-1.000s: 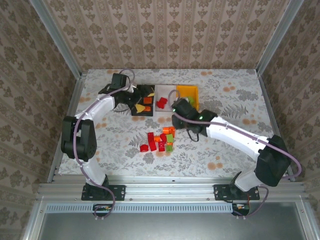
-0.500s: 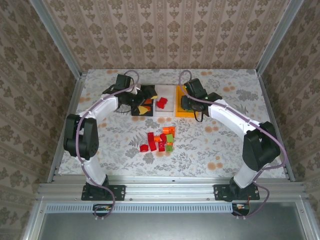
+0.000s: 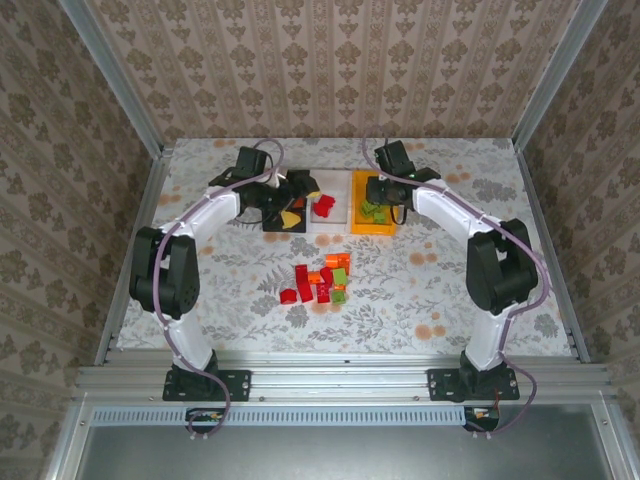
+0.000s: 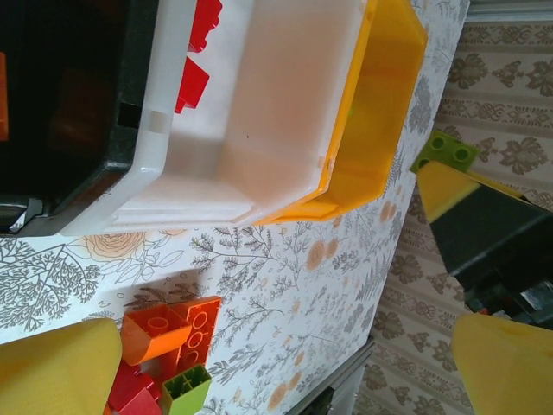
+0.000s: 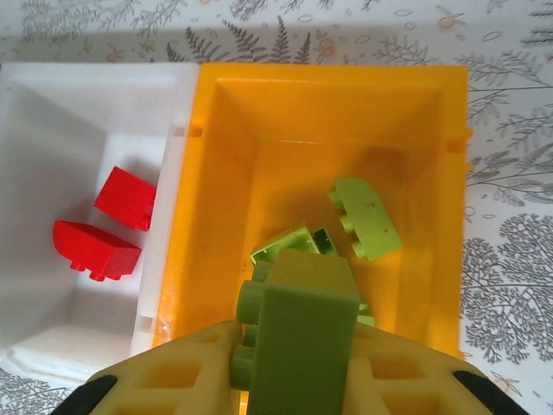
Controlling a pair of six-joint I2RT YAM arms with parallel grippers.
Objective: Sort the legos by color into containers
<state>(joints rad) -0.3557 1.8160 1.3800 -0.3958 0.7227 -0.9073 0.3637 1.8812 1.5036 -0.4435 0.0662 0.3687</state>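
Right gripper (image 5: 294, 370) clamped on a light green brick (image 5: 298, 324) over the orange-yellow bin (image 5: 328, 79). The right wrist view shows more green bricks (image 5: 366, 216) inside it, and red bricks (image 5: 126, 197) in the white bin (image 5: 52, 147).

Left gripper (image 3: 296, 192) over the black bin (image 4: 78, 86) near the table's (image 3: 450, 300) far edge. The left wrist view shows its fingers (image 4: 56, 367) spread wide.

Loose pile (image 3: 320, 280) mid-table.

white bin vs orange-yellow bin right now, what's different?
Colour: the white bin is white, the orange-yellow bin is orange-yellow. Contents: the white bin holds two red bricks, the orange-yellow bin holds light green bricks. The right hand grips a green brick above the orange-yellow bin, not the white bin. Shared: both are rectangular, open-topped, of like size, and sit side by side.
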